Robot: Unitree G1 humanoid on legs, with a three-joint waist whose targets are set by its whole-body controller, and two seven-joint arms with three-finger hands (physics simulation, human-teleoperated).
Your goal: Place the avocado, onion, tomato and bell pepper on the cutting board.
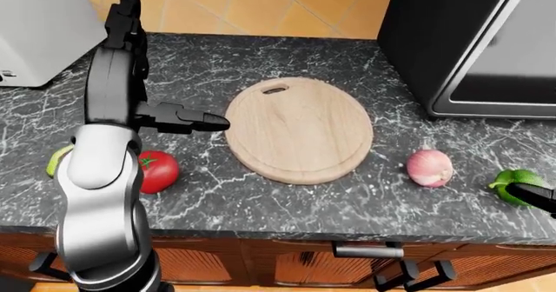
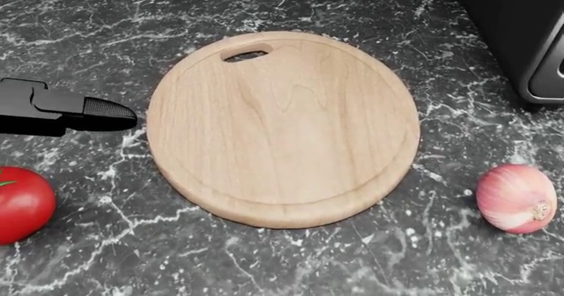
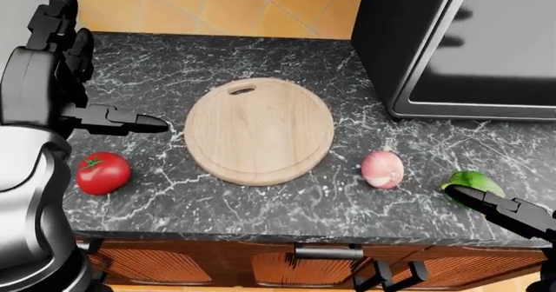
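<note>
While the cutting board is sitting bare, the right robot hand, fingers released, is touching the green item, so it's best closing around it squarely; onion just left.

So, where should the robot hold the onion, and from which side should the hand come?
Grip the onion around its round middle, coming from above. It lies on its side on the counter, root end towards the head view's right, with free space all around. The right hand is probably the nearer one.
</note>
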